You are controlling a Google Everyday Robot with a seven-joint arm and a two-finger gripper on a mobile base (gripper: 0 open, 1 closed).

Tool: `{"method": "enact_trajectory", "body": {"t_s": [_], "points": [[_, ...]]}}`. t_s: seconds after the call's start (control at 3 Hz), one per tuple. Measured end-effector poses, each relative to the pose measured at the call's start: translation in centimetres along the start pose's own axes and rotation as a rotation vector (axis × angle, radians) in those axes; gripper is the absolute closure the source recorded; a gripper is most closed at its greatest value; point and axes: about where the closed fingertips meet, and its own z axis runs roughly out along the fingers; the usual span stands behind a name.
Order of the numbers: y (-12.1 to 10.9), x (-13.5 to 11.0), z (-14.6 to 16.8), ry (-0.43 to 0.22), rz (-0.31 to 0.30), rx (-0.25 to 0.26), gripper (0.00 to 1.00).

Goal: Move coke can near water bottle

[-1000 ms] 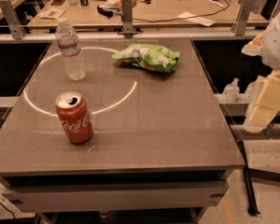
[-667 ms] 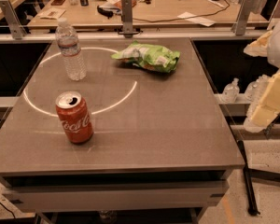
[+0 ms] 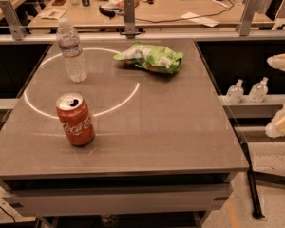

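The grey table [image 3: 180, 127] filled most of the camera view, with a bright ring of reflected light across its left half. At the right edge of the view, off the table and well apart from everything on it, hung the pale gripper [image 3: 281, 118]; whether its jaws were open or closed could not be told. A crumpled green snack bag [image 3: 152, 57] lay toward the far middle of the table. The water bottle [image 3: 72, 51] stood upright at the far left, on the ring of light. The coke can [image 3: 76, 119] stood upright nearer the front left, apart from the bottle and touching nothing. Two small clear bottles [image 3: 235, 91] sat on a ledge beyond the table's right side. The can would likely be light, with thin, smooth walls that dent under a hard squeeze and could slip in a loose one. A firm but moderate hold across the middle of its body, coming in from the side and keeping it upright, seemed the safest, since its contents could not be judged.
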Motion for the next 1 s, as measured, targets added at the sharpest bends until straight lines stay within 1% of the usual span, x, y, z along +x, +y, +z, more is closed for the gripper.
{"method": "enact_trajectory", "body": {"t_s": [0.33, 0.67, 1.0], "points": [[1.1, -0.2, 1.2, -0.239, 0.01, -0.064, 0.0], [3.4, -3.4, 1.4, -0.472, 0.03, -0.151, 0.0], [5.0, -6.4, 1.4, -0.586, 0.051, -0.201, 0.0]]}}
